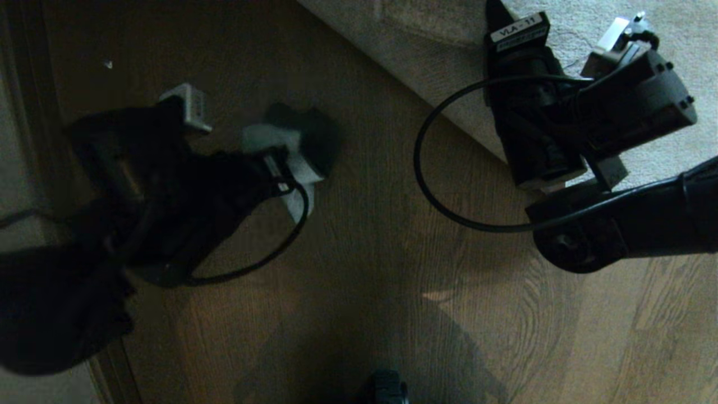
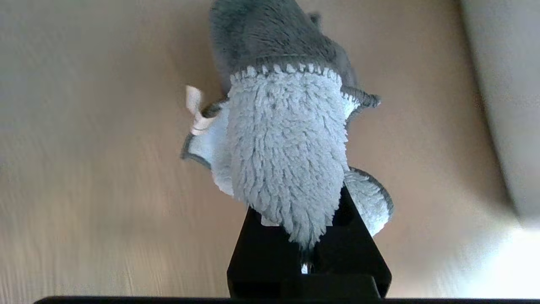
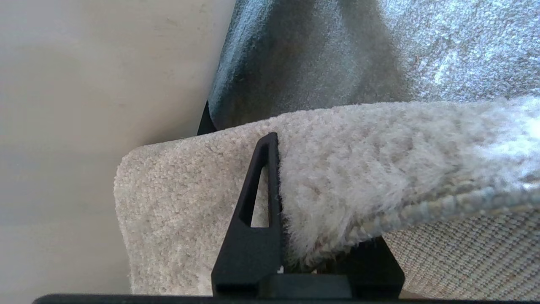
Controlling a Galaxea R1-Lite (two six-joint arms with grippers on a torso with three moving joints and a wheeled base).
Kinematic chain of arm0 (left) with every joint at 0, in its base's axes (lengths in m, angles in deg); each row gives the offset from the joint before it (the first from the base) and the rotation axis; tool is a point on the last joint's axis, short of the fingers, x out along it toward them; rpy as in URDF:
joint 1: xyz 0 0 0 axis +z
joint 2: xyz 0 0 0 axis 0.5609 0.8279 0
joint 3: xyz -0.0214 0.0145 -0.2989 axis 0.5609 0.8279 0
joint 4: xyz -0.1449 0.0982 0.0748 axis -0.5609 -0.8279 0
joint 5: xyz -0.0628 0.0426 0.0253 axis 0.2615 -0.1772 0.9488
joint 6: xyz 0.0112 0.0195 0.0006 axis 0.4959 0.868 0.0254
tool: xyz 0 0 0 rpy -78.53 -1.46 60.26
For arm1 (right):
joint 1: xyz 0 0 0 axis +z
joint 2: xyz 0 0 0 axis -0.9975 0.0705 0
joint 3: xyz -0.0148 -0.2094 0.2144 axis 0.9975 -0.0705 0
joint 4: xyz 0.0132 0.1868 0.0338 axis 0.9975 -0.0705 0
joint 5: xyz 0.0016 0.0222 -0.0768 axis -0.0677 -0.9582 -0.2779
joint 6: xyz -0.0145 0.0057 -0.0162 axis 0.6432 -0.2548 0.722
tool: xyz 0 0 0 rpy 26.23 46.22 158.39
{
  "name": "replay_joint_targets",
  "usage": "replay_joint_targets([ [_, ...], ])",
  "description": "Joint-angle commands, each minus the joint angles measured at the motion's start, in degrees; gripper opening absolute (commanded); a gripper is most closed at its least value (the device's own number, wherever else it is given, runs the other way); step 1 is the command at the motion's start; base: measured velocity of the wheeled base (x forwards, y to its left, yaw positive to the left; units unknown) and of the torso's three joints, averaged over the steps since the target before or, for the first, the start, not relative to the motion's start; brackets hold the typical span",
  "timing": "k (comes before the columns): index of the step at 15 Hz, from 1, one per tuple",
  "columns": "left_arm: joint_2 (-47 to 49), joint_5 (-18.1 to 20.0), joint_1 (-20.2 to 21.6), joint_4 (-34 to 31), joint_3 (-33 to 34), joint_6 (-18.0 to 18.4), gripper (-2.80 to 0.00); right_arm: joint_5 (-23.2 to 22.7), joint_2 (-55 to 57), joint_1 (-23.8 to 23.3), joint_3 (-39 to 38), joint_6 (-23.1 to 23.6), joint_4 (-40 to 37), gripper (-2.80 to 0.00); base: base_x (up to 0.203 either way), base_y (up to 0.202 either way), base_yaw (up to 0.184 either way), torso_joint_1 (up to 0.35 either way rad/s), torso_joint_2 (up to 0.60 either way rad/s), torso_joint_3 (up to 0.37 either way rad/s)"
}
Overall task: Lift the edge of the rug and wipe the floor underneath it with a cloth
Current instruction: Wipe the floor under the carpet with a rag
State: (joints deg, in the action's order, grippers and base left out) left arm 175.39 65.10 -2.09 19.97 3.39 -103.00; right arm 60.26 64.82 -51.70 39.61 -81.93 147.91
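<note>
Dark wooden floor (image 1: 364, 252) from overhead: the left pincer (image 1: 280, 160) carries the cloth (image 1: 263, 137) low over it. Up close that cloth (image 2: 287, 143) is fluffy, light, limp, clamped tight. The right pincer (image 3: 312, 211) pinches the rug edge (image 3: 337, 169): thick, floppy, likely heavy, best gripped deep

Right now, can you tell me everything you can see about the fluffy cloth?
The cloth is a small, shaggy rag, pale whitish on one side and dark grey on the other, with a stitched grey border and a little white tag at one edge. It is folded and bunched, pinched between the shut fingers of the left gripper, and hangs out past their tips. It is over the brown wooden floor, off to the side of the rug edge. Whether it touches the boards cannot be told.
</note>
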Motion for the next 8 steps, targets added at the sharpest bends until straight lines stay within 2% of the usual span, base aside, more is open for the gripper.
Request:
replay_joint_targets([
  [1, -7.3, 0.1, -5.9, 0.0, 9.1, -0.1, -2.80, 0.0, 0.1, 0.0, 0.0, -0.2, 2.8, -2.80, 0.000, 0.000, 0.000, 0.000, 0.00, 0.000],
  [4, -8.4, 1.6, -8.7, -0.2, 15.0, -0.1, -2.80, -0.4, -0.1, 0.0, 0.0, -0.2, 2.8, -2.80, 0.000, 0.000, 0.000, 0.000, 0.00, 0.000],
  [8, -6.3, 2.5, -10.8, -0.1, 14.7, 0.0, -2.80, -0.6, -0.3, 0.0, 0.0, -0.2, 2.8, -2.80, 0.000, 0.000, 0.000, 0.000, 0.00, 0.000],
])
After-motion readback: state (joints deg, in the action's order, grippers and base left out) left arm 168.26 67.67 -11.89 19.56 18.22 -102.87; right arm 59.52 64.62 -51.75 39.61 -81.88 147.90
